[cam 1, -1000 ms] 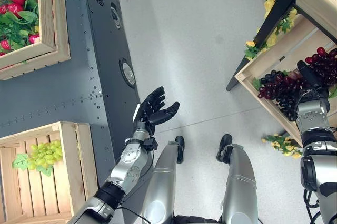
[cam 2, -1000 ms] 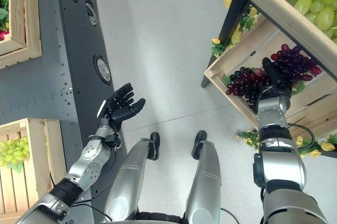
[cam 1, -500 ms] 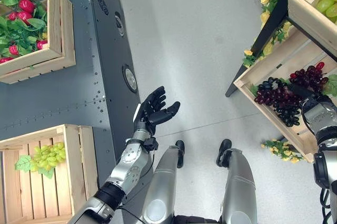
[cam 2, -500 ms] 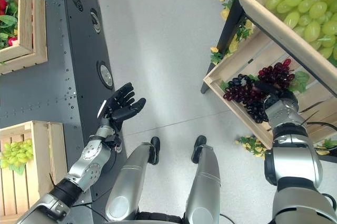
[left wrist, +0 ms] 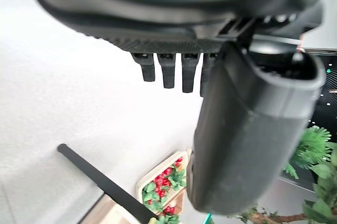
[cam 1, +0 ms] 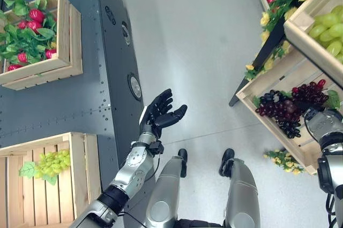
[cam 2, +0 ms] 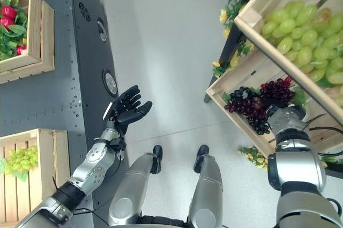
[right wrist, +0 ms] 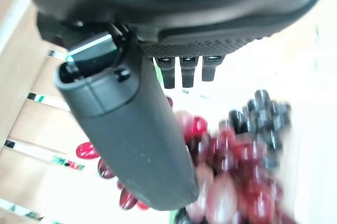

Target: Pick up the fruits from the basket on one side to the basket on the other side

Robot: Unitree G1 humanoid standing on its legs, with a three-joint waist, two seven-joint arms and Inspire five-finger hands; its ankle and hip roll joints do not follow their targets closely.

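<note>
At the far left, a wooden crate of red fruit and leaves [cam 1: 37, 30] sits on a dark grey platform [cam 1: 80, 94], and a nearer wooden crate [cam 1: 75, 180] holds a bunch of green grapes [cam 1: 51, 161]. The left robot hand [cam 1: 159, 114] hangs in the air over the platform's edge, palm facing inward with fingers spread apart and holding nothing. On the right, the right robot hand [right wrist: 158, 77] is over the dark purple and red grapes [cam 1: 286, 105] in the lower shelf crate [cam 1: 252, 97], its fingers straight and not clamped on them, below an upper crate of green grapes [cam 2: 300, 30].
</note>
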